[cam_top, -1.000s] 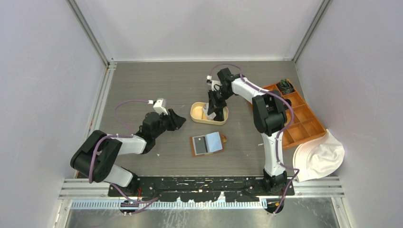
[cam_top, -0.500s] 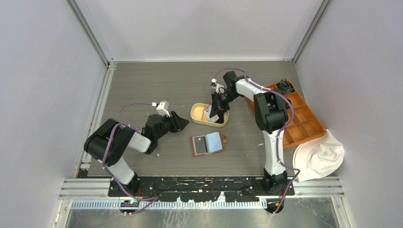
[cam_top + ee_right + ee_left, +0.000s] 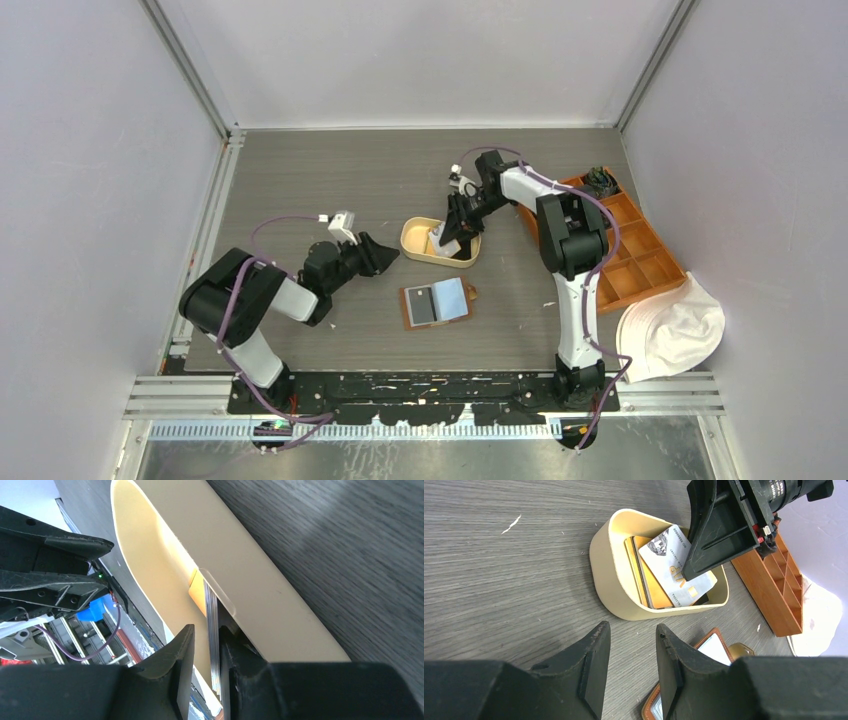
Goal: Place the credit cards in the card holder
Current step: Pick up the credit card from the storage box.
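Several credit cards, a white printed one over orange ones, lie in the cream oval tray. My right gripper reaches into that tray. In the right wrist view its jaws stand a little apart with a card's thin edge between them, resting against one finger. The brown card holder lies open and flat in front of the tray, a pale card showing in it. My left gripper is open and empty, low over the table just left of the tray and holder.
An orange compartmented box stands at the right, with a small dark object in its far corner. A white cloth hat lies at the near right. Grey walls enclose the table.
My left gripper has moved only very slightly right, a touch closer to the tray. My right gripper has shifted slightly right and turned inside the tray.
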